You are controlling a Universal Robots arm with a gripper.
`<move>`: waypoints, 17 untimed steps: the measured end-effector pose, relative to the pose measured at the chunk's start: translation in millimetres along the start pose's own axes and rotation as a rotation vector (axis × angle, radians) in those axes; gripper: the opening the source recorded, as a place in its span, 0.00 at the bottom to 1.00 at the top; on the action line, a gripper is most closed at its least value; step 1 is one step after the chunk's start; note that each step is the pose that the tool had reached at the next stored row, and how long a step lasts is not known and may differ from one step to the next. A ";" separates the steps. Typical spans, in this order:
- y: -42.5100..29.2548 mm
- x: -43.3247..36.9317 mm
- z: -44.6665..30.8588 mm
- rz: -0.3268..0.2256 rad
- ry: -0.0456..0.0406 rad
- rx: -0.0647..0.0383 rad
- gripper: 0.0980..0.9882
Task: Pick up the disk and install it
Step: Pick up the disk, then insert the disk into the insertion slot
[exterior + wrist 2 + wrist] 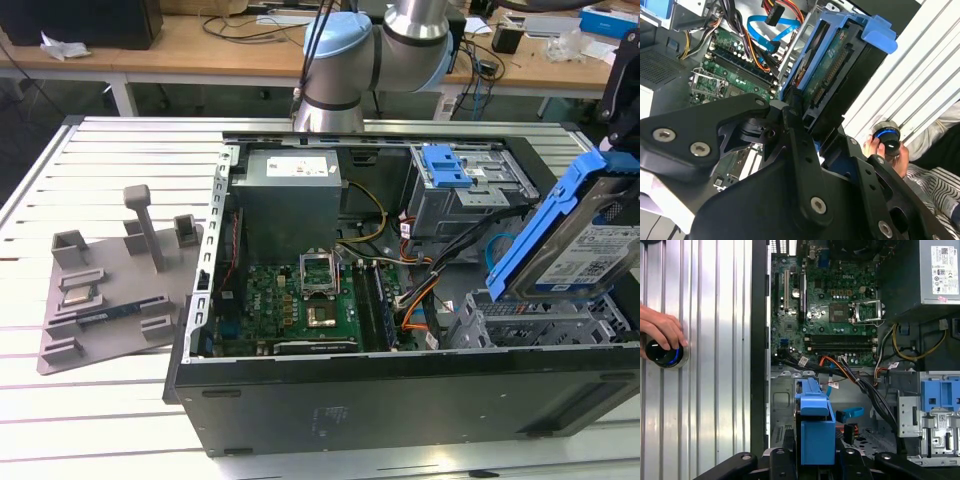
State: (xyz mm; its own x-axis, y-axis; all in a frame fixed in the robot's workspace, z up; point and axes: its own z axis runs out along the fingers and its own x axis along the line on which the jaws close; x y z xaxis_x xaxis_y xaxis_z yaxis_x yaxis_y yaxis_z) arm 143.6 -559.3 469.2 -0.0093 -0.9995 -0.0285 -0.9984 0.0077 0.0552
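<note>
— Where's the disk [590, 235] now?

— Up in the air, tilted on edge over the open case [400, 400], at the exterior view's right. It hangs just above the empty metal bay [540, 320] in the near corner, label side facing out, blue bracket round it.

— Held, then?

— Yes. In the second wrist view the black fingers [790, 125] are clamped on the near end of the disk's bracket, one each side. The first wrist view shows the same grip from above, the blue bracket [815, 430] sticking straight out from the gripper [815, 462].

— Why tilted like that?

— My guess is to clear the cables [440, 255] and the bay's rim, and to line the bracket up with the bay.

— Installed yet?

— No, it isn't seated in anything. The drive cage [465, 195] with the blue latch [445, 165] sits further back, well apart from the disk.

— Anything else around?

— A grey tray [110, 300] of small parts lies on the ribbed worktop [100, 160] outside the case. A person's hand [660, 330] rests on a round knob [665, 354] on the worktop, beside the case
</note>
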 end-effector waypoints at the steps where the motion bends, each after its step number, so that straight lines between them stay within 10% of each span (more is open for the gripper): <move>1: 0.0 0.0 0.0 0.000 0.0000 0.000 0.30; 17: 0.0 -0.4 11.7 0.000 0.0001 0.000 0.30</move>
State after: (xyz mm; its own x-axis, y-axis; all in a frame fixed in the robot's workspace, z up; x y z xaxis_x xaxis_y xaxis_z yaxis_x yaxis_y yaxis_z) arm 142.9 -558.6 457.5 -0.0093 -0.9996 -0.0285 -0.9984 0.0078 0.0552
